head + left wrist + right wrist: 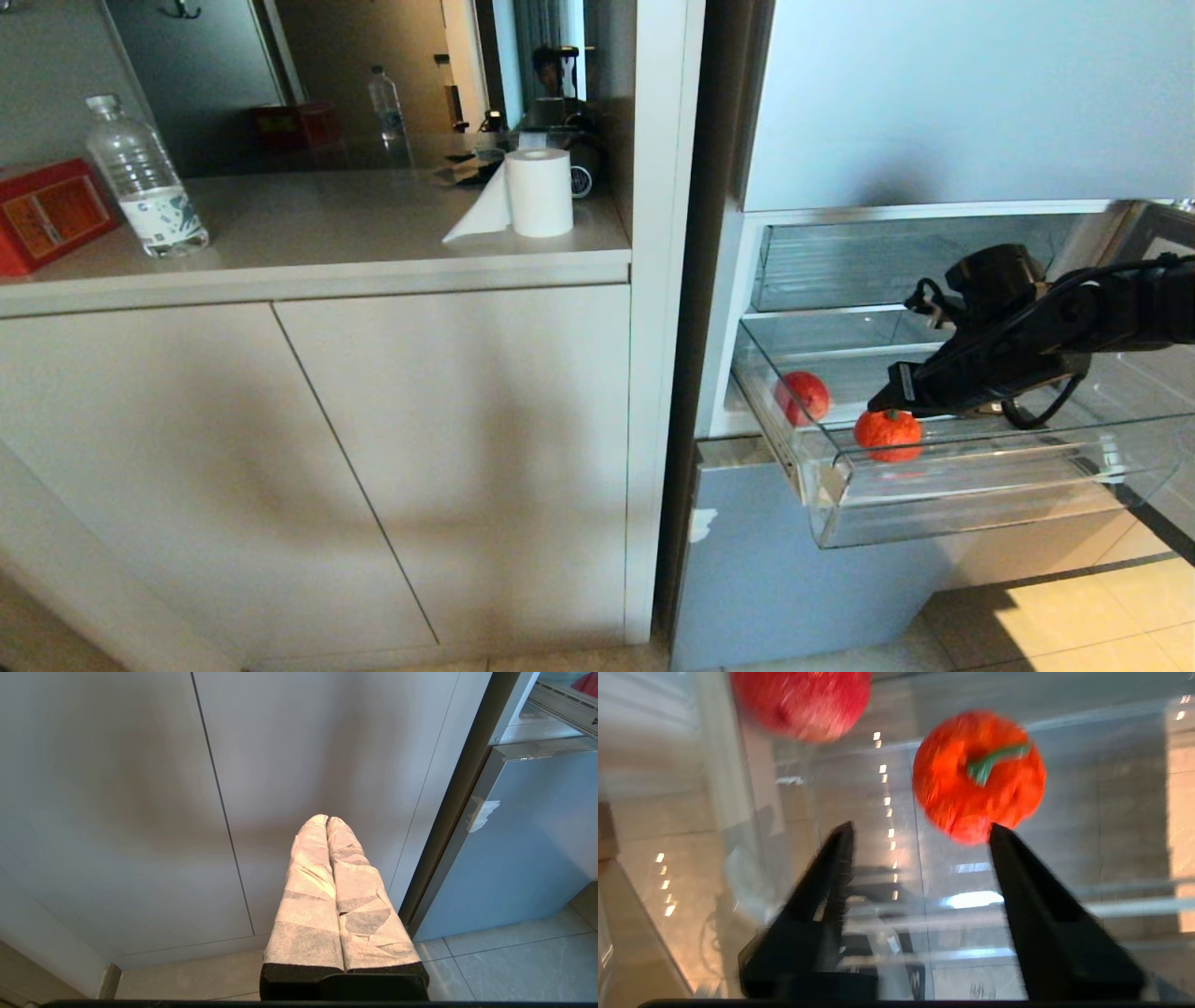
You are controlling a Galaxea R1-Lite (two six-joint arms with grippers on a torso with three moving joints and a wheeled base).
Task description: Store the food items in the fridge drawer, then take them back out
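Two fruits (888,435) sit near your drawer's (980,499) front-left corner; right gripper (920,833) fingers (831,858) gape empty above; left gripper (327,821) fingers pressed together.

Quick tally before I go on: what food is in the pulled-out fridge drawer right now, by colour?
Red apple-like fruit: 1
Orange fruit with green stem: 1
Total in the fridge drawer: 2
Neither is held: the right gripper is open above the orange one.
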